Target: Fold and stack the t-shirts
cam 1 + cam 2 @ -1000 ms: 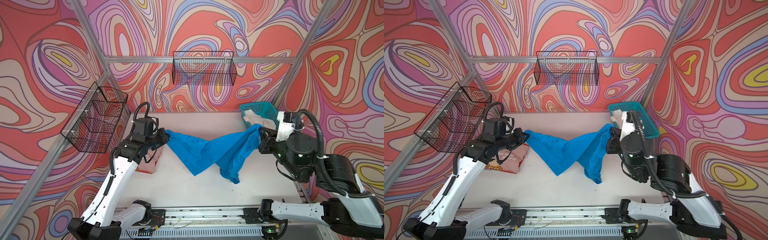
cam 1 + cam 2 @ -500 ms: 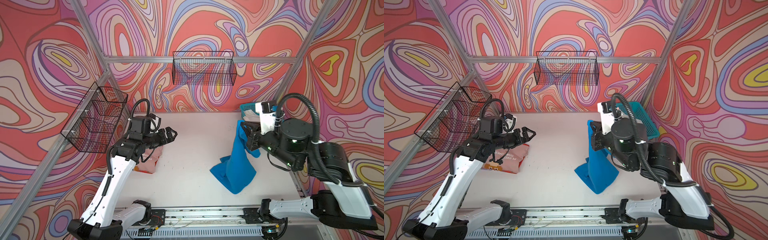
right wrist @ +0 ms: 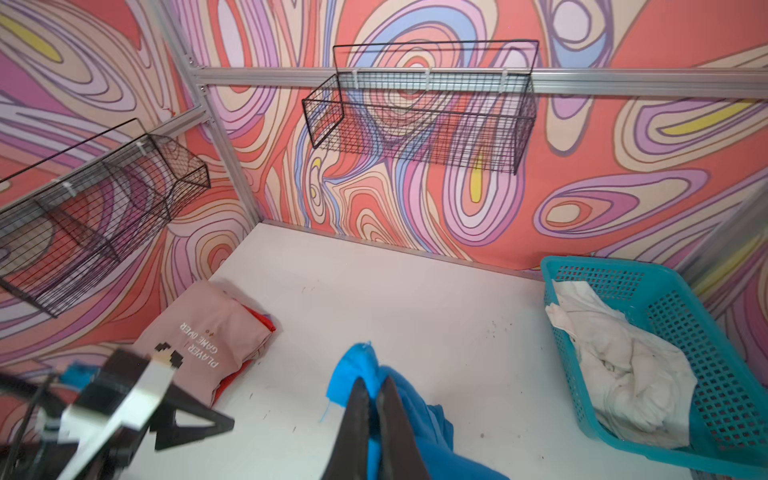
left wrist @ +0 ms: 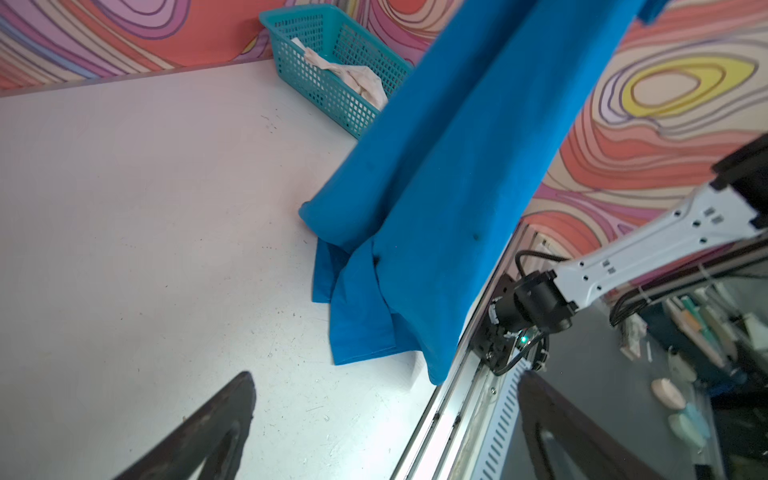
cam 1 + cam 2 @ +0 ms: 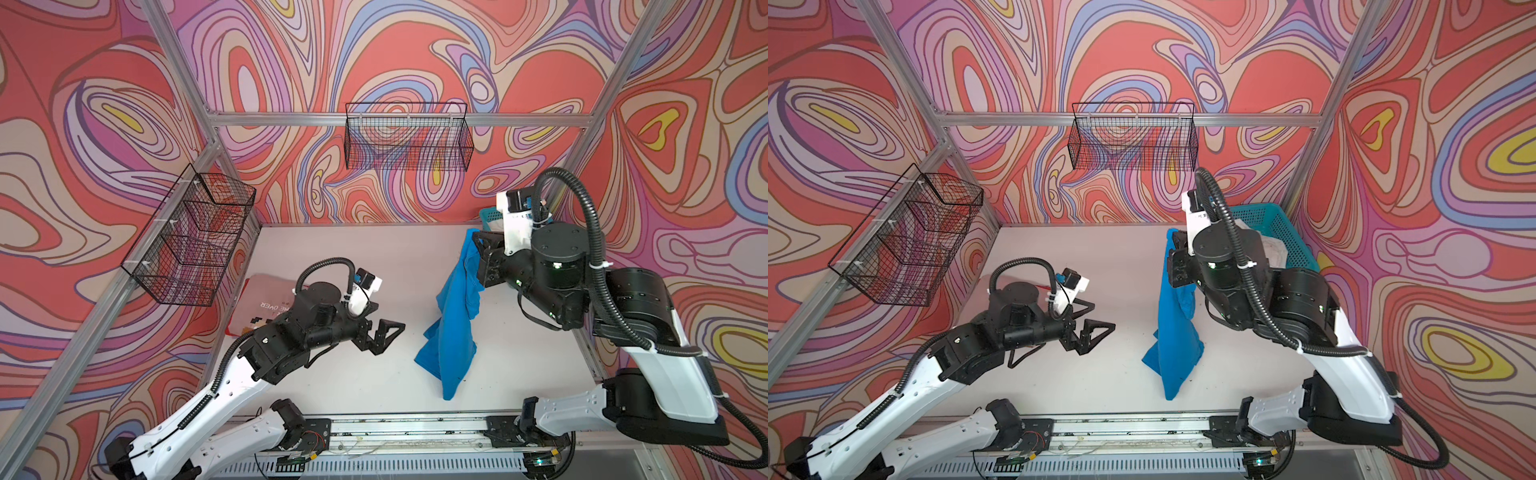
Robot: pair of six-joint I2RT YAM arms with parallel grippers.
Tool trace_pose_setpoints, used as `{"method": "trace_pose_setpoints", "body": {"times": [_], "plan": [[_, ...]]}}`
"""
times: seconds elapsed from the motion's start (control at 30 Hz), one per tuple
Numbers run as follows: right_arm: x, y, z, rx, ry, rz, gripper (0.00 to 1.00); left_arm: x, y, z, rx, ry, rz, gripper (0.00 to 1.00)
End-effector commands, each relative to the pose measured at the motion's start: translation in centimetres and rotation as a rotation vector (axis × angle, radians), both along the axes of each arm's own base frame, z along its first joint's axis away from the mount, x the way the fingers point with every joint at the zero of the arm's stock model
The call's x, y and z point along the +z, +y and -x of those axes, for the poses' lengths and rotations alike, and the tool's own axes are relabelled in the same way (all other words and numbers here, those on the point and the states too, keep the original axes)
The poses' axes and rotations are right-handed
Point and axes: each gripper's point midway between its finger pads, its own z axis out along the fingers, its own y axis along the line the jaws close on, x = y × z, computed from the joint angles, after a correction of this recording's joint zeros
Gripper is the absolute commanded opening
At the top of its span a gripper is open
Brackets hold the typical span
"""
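A bright blue t-shirt [image 5: 451, 328] [image 5: 1173, 345] hangs from my right gripper [image 5: 476, 245] [image 3: 372, 380], which is shut on its upper edge. The shirt's lower end lies crumpled on the white table [image 5: 332, 257]. My left gripper [image 5: 386, 332] [image 4: 384, 376] is open and empty, held above the table to the left of the blue shirt and apart from it. A folded pale pink t-shirt [image 5: 266, 299] [image 3: 208, 328] with white lettering lies at the table's left side, behind the left arm. An off-white t-shirt [image 3: 615, 353] [image 4: 357, 79] sits bunched in the basket.
A teal mesh basket [image 3: 706, 332] [image 5: 1279, 220] stands at the back right corner, behind the right arm. Red cloth [image 3: 257, 320] shows under the pink shirt. Black wire baskets hang on the back wall [image 5: 407, 141] and the left wall [image 5: 191, 245]. A metal rail [image 5: 415, 424] lines the front edge.
My left gripper let go of the blue shirt, opened wide and moved toward the table's front middle. The right gripper rose with the shirt, which now hangs instead of stretching between both.
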Motion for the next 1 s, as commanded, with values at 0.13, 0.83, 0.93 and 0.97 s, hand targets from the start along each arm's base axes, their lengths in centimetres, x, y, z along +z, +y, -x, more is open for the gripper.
{"method": "trace_pose_setpoints", "body": {"times": [0.13,0.83,0.93,0.97], "plan": [[-0.1,-0.3,-1.9,-0.167,0.008,-0.004,0.0,-4.0,-2.1,1.5,-0.026,-0.301,-0.253,1.0],[-0.1,1.7,-3.0,-0.059,0.097,-0.092,0.0,-17.9,-10.1,2.1,-0.121,-0.854,-1.022,1.0],[-0.1,1.8,-3.0,-0.048,0.101,-0.094,0.0,-19.5,-10.7,1.7,-0.119,-0.881,-1.074,1.0],[-0.1,1.9,-3.0,-0.044,0.103,-0.093,0.0,-19.9,-10.8,1.3,-0.112,-0.891,-1.101,1.0]]}}
